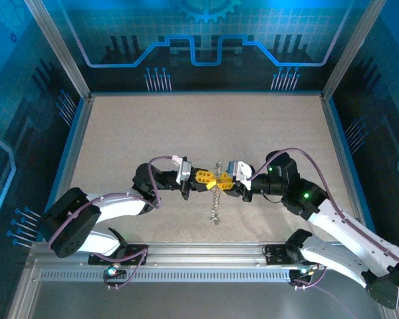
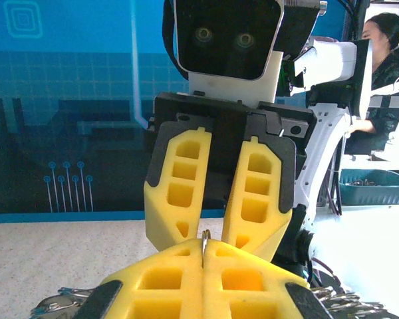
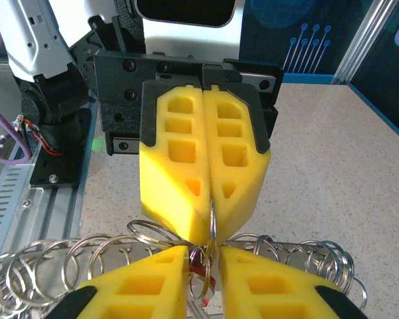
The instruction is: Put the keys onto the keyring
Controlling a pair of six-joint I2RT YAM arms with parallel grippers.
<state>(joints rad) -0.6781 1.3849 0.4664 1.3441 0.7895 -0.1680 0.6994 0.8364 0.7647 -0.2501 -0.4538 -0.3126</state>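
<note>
My left gripper [image 1: 213, 178] and right gripper [image 1: 222, 181] meet tip to tip over the middle of the table. In the left wrist view the left gripper [image 2: 204, 251] is shut on the thin silver keyring [image 2: 205, 238], seen edge-on. From the right wrist the same keyring [image 3: 213, 229] hangs out of the shut left fingers [image 3: 179, 193]. My right gripper [image 3: 203, 256] stands just below it, jaws a narrow gap apart. In that gap hang small rings and a key with a red head [image 3: 198, 271]; no pad visibly presses on it.
A long metal strip strung with several silver rings [image 3: 53, 262] runs across under both grippers and trails toward the near edge as a chain [image 1: 215, 209]. Blue walls and aluminium posts [image 1: 73, 73] enclose the speckled table [image 1: 153, 126].
</note>
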